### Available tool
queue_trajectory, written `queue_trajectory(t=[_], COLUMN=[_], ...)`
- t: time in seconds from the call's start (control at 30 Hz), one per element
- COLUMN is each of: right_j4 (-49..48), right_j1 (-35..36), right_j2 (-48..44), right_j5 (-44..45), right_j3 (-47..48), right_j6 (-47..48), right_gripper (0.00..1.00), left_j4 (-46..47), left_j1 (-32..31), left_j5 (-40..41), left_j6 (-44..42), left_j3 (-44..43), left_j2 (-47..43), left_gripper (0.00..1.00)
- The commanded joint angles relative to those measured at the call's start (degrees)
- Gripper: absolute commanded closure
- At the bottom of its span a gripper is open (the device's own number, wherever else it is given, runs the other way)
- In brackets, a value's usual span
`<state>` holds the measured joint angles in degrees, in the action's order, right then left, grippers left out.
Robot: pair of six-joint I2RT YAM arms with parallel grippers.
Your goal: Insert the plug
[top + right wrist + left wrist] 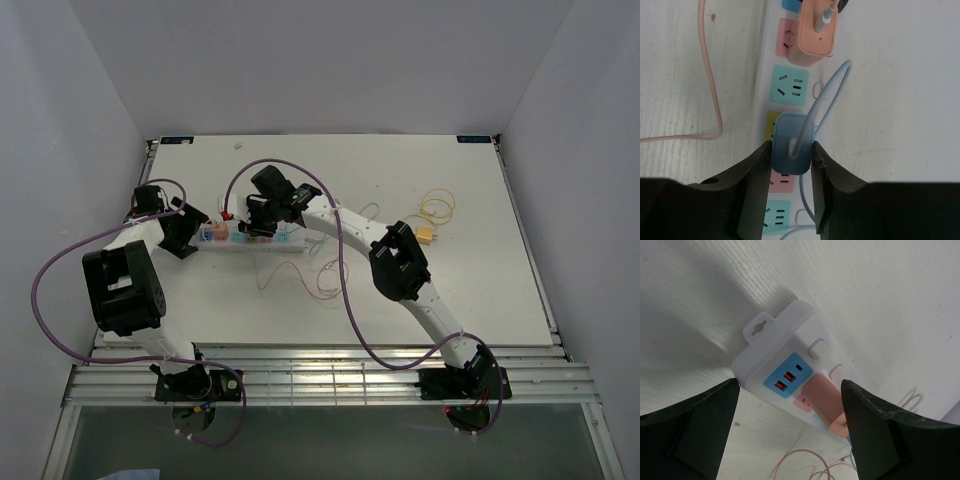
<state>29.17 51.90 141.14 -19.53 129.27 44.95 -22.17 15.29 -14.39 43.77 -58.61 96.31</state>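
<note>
Desk: white matte desk (400, 170) inside white walls, with both arms reaching in from the near edge.
Power strip: long white plastic power strip (250, 240) with coloured sockets, lying flat left of the desk's middle; its end has a hanging tab and a blue USB panel (788, 375).
Plug: rounded slate-blue plastic plug (790, 131) with a pale blue cable (827, 95) rising from its top. It sits over the yellow socket (771, 122), between the teal socket (790, 86) and a pink one below. Whether its pins are fully seated cannot be told.
Right tool: the right tool (792, 155) is narrowed onto the plug, one black finger pressed against each side of it, pointing down at the strip.
Left tool: the left tool (790, 385) stands wide, its two black fingers (695, 430) apart on either side of the strip's USB end, holding nothing.
Peach adapter: boxy peach plastic adapter (816, 35) plugged into the strip's first socket, just beside the USB panel.
Pink cable: thin pink cable (710, 75) trailing loose on the desk beside the strip.
Yellow cable: small coil of thin yellow cable (436, 208) well apart from the strip, towards the right.
</note>
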Motion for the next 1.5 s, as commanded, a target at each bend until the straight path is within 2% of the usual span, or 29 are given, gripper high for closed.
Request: queue_trajectory(t=[0.0, 0.1, 0.23, 0.5, 0.73, 0.97, 1.1, 1.23, 1.47], right_j4=[5.3, 4.9, 3.4, 3.4, 8.4, 11.9, 8.6, 3.1, -0.6], right_j1=[0.3, 0.1, -1.6, -0.6, 1.7, 1.9, 0.3, -1.6, -2.0], right_j2=[5.0, 5.3, 5.1, 4.6, 8.6, 11.0, 9.3, 5.6, 3.8], right_j5=[3.4, 4.8, 2.2, 3.4, 7.4, 6.8, 2.7, 1.0, 0.4], right_j3=[-0.3, -1.8, -3.8, -6.4, -2.3, 0.5, -3.0, -12.1, -17.3], right_j6=[-2.8, -5.6, -10.2, -7.5, -5.9, -7.2, -10.5, -12.6, -12.7], right_gripper=[0.92, 0.92, 0.92, 0.92, 0.92, 0.92, 0.92, 0.92, 0.92], left_j4=[0.1, 0.2, 0.1, 0.2, 0.2, 0.1, 0.1, 0.0, -0.5], left_j1=[-1.1, -1.1, -1.1, -1.1, -1.4, -1.7, -1.7, -1.7, -1.7], left_j5=[-1.5, -1.4, -1.5, -1.9, -2.0, -2.0, -1.8, -1.6, -1.0], left_j6=[-0.9, -0.9, -1.0, -1.1, -1.2, -1.1, -1.3, -1.2, -1.4], left_j3=[-0.9, -0.9, -1.0, -1.2, -1.2, -1.3, -1.2, -1.2, -1.7], left_j2=[0.2, 0.2, 0.3, 0.5, 0.5, 0.5, 0.1, 0.2, 0.2], left_gripper=[0.07, 0.08, 0.08, 0.09, 0.09, 0.09, 0.09, 0.09, 0.09])
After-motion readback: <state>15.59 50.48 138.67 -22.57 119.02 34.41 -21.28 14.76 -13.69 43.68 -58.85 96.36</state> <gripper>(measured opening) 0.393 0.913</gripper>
